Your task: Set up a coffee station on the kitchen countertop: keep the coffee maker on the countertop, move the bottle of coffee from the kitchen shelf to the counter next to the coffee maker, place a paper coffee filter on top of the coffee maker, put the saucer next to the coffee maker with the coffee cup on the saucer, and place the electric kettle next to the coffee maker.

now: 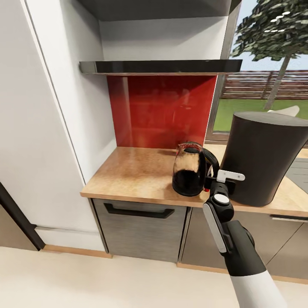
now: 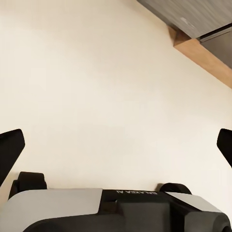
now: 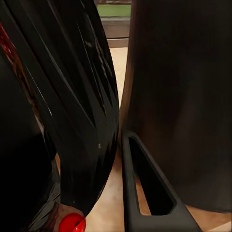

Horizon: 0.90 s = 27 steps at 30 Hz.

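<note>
The electric kettle [image 1: 190, 173], smoky glass with a black loop handle, stands on the kitchen countertop [image 1: 132, 171] just left of the tall dark grey coffee maker [image 1: 261, 158]. My right gripper [image 1: 212, 182] reaches in from the front and sits at the kettle's handle, in the gap between kettle and coffee maker. In the right wrist view the black handle [image 3: 72, 96] presses against one black finger [image 3: 145, 188]; the red switch [image 3: 72, 223] shows below, and the coffee maker [image 3: 183, 96] is close beside. My left gripper [image 2: 116, 145] hangs open over the pale floor.
A red backsplash [image 1: 162, 111] and a dark shelf [image 1: 160, 66] rise behind the counter. A tall white cabinet [image 1: 47, 119] walls off the left end. Grey drawer fronts [image 1: 139, 231] sit below, and a window [image 1: 261, 94] lies to the right.
</note>
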Motion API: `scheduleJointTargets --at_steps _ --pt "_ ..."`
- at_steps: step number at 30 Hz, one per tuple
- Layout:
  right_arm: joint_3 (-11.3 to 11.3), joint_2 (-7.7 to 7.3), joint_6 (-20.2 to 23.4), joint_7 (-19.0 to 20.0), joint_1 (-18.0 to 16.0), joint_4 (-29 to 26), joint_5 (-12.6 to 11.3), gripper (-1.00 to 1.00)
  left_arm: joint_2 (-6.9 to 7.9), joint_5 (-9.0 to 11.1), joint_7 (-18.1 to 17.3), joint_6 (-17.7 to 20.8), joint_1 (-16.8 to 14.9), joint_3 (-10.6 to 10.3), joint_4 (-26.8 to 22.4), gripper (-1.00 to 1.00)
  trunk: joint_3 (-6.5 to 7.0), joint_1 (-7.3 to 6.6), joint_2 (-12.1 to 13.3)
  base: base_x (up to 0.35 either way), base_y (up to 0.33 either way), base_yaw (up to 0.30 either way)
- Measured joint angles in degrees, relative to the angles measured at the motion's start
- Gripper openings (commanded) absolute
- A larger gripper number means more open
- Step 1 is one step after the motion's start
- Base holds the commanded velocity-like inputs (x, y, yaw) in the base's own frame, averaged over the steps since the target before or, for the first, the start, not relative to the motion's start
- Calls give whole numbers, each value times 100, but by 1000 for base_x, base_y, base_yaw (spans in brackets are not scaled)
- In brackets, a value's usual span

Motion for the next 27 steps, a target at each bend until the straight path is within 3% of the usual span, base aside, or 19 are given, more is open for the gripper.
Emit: scheduleJointTargets --at_steps 10,27 --pt "0 -2 1 0 0 0 2 -100 0 0 1 0 0 0 -1 100 0 0 0 0 0 0" --pt "-1 -2 3 -1 0 1 -7 -100 0 0 2 0 0 -1 0 100 -197 241 -440 0 0 0"
